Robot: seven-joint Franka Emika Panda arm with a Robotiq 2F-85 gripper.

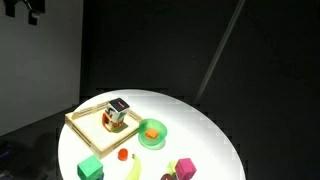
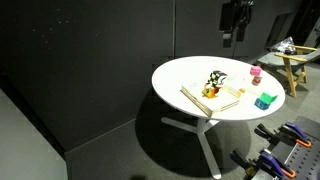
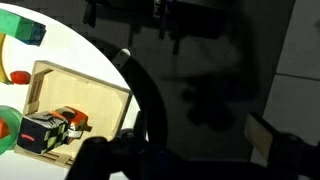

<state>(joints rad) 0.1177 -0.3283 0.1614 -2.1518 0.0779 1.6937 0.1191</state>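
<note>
My gripper [image 1: 28,12] hangs high above and well off to one side of the round white table [image 1: 200,130], touching nothing; it also shows at the top of an exterior view [image 2: 236,18]. In the wrist view its fingers stand far apart, open and empty, with one pale pad [image 3: 266,140] at the right. A shallow wooden tray [image 1: 84,133] lies on the table, holding a small black, white and orange toy [image 1: 117,112]. The wrist view shows the tray [image 3: 85,85] and toy [image 3: 45,130] far below at the left.
Beside the tray sit a green bowl [image 1: 152,132] with something orange in it, a green cube [image 1: 90,168], a small red piece [image 1: 123,154], a yellow banana [image 1: 135,168] and a pink cube [image 1: 185,168]. A wooden armchair [image 2: 295,65] stands beyond the table. Black curtains surround the scene.
</note>
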